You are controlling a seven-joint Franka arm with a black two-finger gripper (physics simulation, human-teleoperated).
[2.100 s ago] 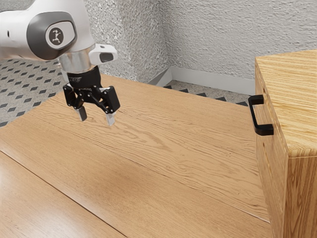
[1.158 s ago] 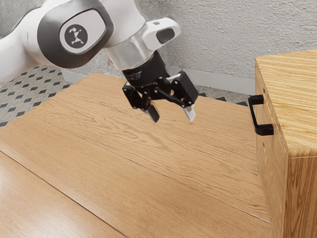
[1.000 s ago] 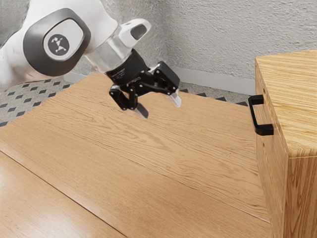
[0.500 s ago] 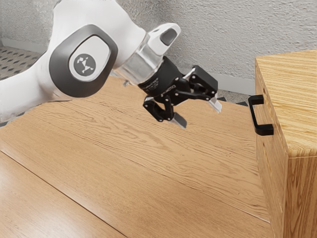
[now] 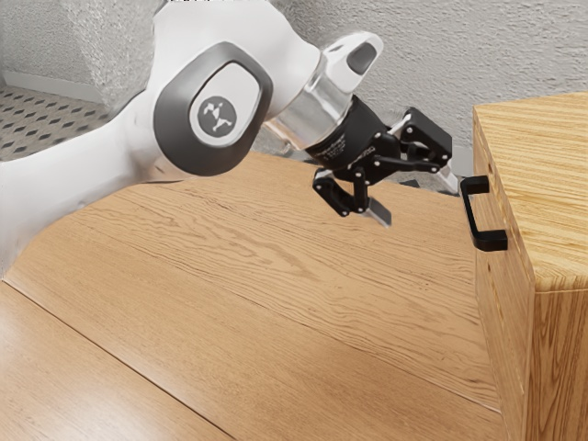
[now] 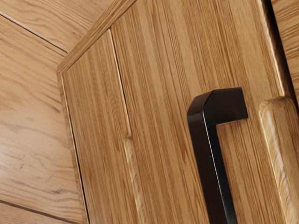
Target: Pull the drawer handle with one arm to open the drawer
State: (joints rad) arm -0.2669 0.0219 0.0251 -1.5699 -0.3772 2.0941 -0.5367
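Fingers apart, the end effector (image 5: 413,195) hangs beside the handle (image 5: 472,217); the wrist view crops one end.

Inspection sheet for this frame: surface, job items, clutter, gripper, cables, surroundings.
Surface: wooden table, plank seams visible, bare where seen.
Job's things: wooden cabinet at the exterior view's right; black drawer handle upright on the drawer front, which looks flush, not pulled out.
Clutter: nothing seen.
Grippers: gripper open, tilted toward the handle, just short of it, not touching.
Cables: nothing seen.
Surroundings: grey textured wall with a white baseboard; patterned tile floor.
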